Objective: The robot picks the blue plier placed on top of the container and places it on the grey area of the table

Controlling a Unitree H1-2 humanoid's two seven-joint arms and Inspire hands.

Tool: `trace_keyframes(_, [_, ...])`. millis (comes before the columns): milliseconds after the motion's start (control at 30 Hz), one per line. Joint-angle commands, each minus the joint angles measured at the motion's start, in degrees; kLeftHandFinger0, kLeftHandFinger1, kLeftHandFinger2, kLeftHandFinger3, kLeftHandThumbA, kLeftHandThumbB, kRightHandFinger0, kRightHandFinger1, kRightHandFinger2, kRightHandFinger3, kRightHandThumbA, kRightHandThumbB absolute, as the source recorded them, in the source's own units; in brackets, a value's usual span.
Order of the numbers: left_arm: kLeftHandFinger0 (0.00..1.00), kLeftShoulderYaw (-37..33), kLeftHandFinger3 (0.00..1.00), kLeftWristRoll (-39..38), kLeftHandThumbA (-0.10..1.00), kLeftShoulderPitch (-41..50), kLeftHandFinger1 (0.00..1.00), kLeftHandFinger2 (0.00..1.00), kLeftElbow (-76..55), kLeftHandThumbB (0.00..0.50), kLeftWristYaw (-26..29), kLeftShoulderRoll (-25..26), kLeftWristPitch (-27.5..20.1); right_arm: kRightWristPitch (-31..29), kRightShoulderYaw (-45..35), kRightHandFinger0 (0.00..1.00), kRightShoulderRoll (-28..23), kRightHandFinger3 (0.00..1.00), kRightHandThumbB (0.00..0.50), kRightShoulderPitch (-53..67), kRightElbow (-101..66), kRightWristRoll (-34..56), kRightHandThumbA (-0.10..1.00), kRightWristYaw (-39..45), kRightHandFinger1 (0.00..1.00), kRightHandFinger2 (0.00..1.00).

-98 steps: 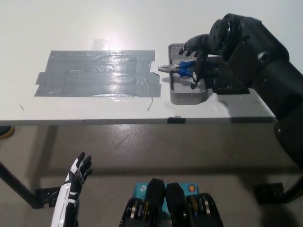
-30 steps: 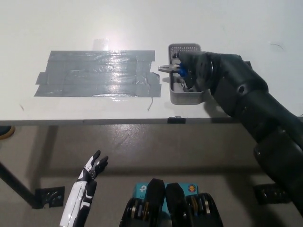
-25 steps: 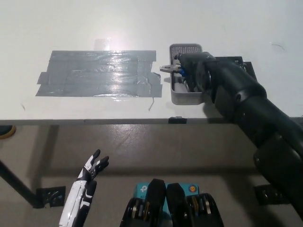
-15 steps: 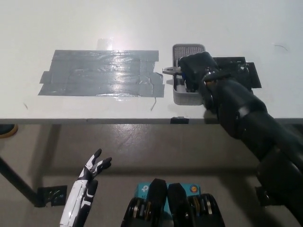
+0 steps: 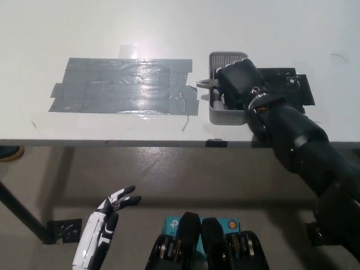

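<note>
The blue plier's metal nose [image 5: 203, 84] pokes out to the left over the rim of the grey container [image 5: 226, 57]; its blue handles are hidden. My black right hand [image 5: 239, 84] lies curled over the container, shut on the plier, which is still at container height. The grey taped area [image 5: 126, 93] lies on the white table, just left of the container. My white left hand [image 5: 117, 201] hangs low at the lower left, below the table's front edge, open with fingers apart.
A black mat [image 5: 288, 83] lies on the table right of the container, partly under my right forearm. The table's front edge [image 5: 112, 143] runs across the middle of the picture, with floor below it.
My right hand has come down from above the container and curled over the plier, hiding its blue handles. The whole picture has shifted slightly, so the camera has moved. The left hand has tilted a little.
</note>
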Motion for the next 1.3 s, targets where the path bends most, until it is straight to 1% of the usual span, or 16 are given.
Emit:
trace_keyframes(0, [0.88,-0.27,0.80,0.69,1.00,-0.19,0.71,0.69,-0.78,0.094,-0.65,0.63,-1.00,0.28,-0.16,0.00,-4.51,0.46,0.215,-6.70,0.17,-2.77,-0.10,-4.76,0.36,0.77])
trace_keyframes(33, [0.87,-0.32,0.80,0.72,1.00,-0.14,0.71,0.69,-0.91,0.094,-0.70,0.68,-1.00,-0.12,0.04,0.07,-4.64,0.56,0.270,-7.98,0.31,-3.08,-0.09,-4.13,0.40,0.75])
trace_keyframes(67, [0.88,-0.24,0.81,0.73,1.00,-0.10,0.71,0.70,-1.05,0.098,-0.67,0.71,-0.74,-0.38,-0.20,0.01,-4.66,0.53,0.282,-8.54,0.20,-3.21,-0.10,-5.69,0.30,0.58])
trace_keyframes(133, [0.89,-0.15,0.82,0.83,1.00,-0.21,0.71,0.71,-0.80,0.088,-0.48,0.68,-1.08,-1.36,-0.59,0.00,-4.91,0.55,0.305,-10.14,-0.07,-3.34,-0.10,-6.04,0.19,0.47])
trace_keyframes(233, [0.91,-0.10,0.84,1.12,1.00,-0.24,0.74,0.74,-0.62,0.089,-0.23,0.56,-1.31,-2.79,-0.95,0.00,-5.29,0.43,0.325,-12.09,-0.77,-3.63,-0.10,-7.33,0.07,0.42])
trace_keyframes(300, [0.91,-0.06,0.90,0.82,1.00,-0.07,0.81,0.81,-0.42,0.066,-0.03,0.36,-2.26,-3.39,-1.36,0.00,-5.44,0.26,0.321,-13.09,-1.65,-3.88,-0.10,-8.62,0.01,0.40])
trace_keyframes(367, [0.95,0.01,1.00,1.61,1.00,0.12,0.93,0.92,-0.69,0.042,0.43,0.24,-2.80,-3.81,-1.60,0.00,-5.48,0.27,0.309,-14.25,-2.23,-3.96,-0.10,-8.29,0.02,0.42])
trace_keyframes(467, [1.00,0.15,1.00,0.81,1.00,0.28,1.00,1.00,-1.06,0.078,0.26,0.06,-2.27,-4.11,-1.20,0.00,-5.47,0.37,0.356,-14.91,-2.71,-4.95,-0.10,-10.61,0.00,0.32])
trace_keyframes(633, [1.00,0.38,1.00,0.52,1.00,0.10,1.00,1.00,-1.25,0.091,0.24,0.09,-1.92,-4.76,-1.69,0.00,-3.63,0.33,0.307,-16.09,-2.52,-5.00,-0.10,-11.07,0.02,0.40])
trace_keyframes(833, [1.00,0.29,1.00,1.00,1.00,0.78,1.00,1.00,-1.64,0.107,0.20,0.14,-1.66,-3.29,-1.99,0.00,1.84,0.46,0.320,-14.95,-1.98,-5.52,-0.10,-10.88,0.02,0.46])
trace_keyframes(1000, [1.00,0.35,1.00,0.44,1.00,0.62,1.00,1.00,-1.57,0.116,0.08,0.14,-1.81,-3.49,-1.48,0.00,6.72,0.46,0.379,-14.84,-0.13,-6.03,-0.10,-11.13,0.00,0.22])
trace_keyframes(1033, [1.00,0.26,1.00,0.32,1.00,0.68,1.00,1.00,-1.14,0.118,0.16,-0.01,-2.33,-3.65,-2.16,0.00,7.93,0.48,0.435,-14.67,-0.31,-5.31,-0.06,-10.84,0.00,0.17])
trace_keyframes(1067, [1.00,0.20,1.00,0.44,1.00,0.79,1.00,1.00,-1.06,0.130,0.19,-0.04,-2.36,-3.75,-2.43,0.00,8.32,0.47,0.417,-14.58,-0.29,-5.02,-0.09,-10.43,0.00,0.17])
trace_keyframes(1133, [1.00,0.11,1.00,0.81,1.00,0.94,1.00,1.00,-0.91,0.154,0.32,-0.18,-2.21,-3.83,-2.67,0.00,10.04,0.42,0.356,-14.56,-0.08,-4.70,-0.10,-9.55,0.00,0.27])
trace_keyframes(1167, [1.00,-0.06,1.00,0.55,1.00,1.05,1.00,1.00,-0.46,0.167,0.31,-0.43,-2.51,-2.95,-2.07,0.00,11.06,0.47,0.395,-14.49,-0.01,-5.34,-0.10,-9.13,0.00,0.32])
trace_keyframes(1267, [1.00,-0.22,1.00,0.41,1.00,1.26,1.00,1.00,-0.55,0.188,0.33,-0.83,-2.51,-2.57,-1.41,0.00,13.15,0.47,0.355,-14.78,1.05,-5.85,-0.10,-8.53,0.00,0.34])
